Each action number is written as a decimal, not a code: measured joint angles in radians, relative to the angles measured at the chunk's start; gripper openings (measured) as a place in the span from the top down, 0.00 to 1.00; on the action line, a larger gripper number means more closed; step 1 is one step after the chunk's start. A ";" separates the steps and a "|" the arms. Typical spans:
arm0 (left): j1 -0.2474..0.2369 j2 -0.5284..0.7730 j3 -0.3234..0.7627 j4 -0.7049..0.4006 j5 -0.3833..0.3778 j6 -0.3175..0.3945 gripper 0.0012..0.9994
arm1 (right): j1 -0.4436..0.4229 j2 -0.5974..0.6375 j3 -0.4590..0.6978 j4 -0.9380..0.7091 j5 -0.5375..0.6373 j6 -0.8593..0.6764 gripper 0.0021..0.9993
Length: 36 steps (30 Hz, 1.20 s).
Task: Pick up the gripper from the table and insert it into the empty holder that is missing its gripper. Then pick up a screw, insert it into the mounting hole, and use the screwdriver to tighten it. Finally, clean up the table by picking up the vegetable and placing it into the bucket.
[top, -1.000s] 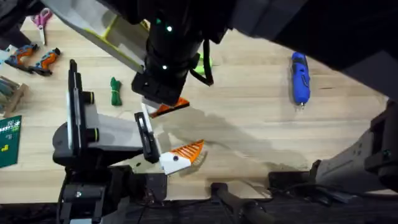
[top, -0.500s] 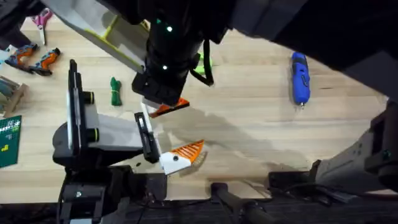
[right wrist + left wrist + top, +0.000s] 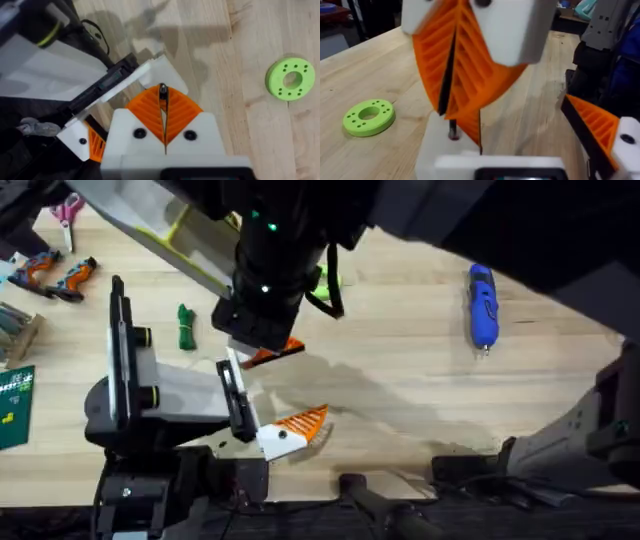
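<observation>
Right end effector (image 3: pixel 163 117), ribbed orange pads pressed together, clenches a small dark screw (image 3: pixel 162 90) over the left end effector's plain white plastic holder (image 3: pixel 150 75). Left end effector (image 3: pixel 285 430): state cannot be told. Smooth blue cylindrical screwdriver (image 3: pixel 483 305) and dark green leafy vegetable (image 3: pixel 186 326) lie well apart on the wooden desk (image 3: pixel 400 350).

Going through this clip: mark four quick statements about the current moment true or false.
1. The screwdriver lies alone on the table. True.
2. The vegetable sits inside the bucket. False: it lies on the bare table.
3. The right end effector has its orange pads shut, with a small dark screw at their tip. True.
4. The left end effector holds the lime-green ring. False: the ring lies flat on the table.
</observation>
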 joint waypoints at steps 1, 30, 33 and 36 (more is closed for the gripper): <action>0.000 0.000 0.000 0.000 0.000 0.000 0.01 | 0.000 0.000 0.000 0.000 0.000 0.000 1.00; 0.000 0.000 0.000 0.000 0.000 -0.004 0.01 | 0.000 0.000 -0.032 0.038 -0.023 0.023 1.00; 0.000 0.000 0.000 0.000 0.000 -0.004 0.01 | 0.000 0.000 -0.032 0.039 -0.023 0.029 1.00; 0.000 0.000 0.000 0.000 0.000 -0.004 0.01 | 0.000 0.000 -0.032 0.039 -0.023 0.032 1.00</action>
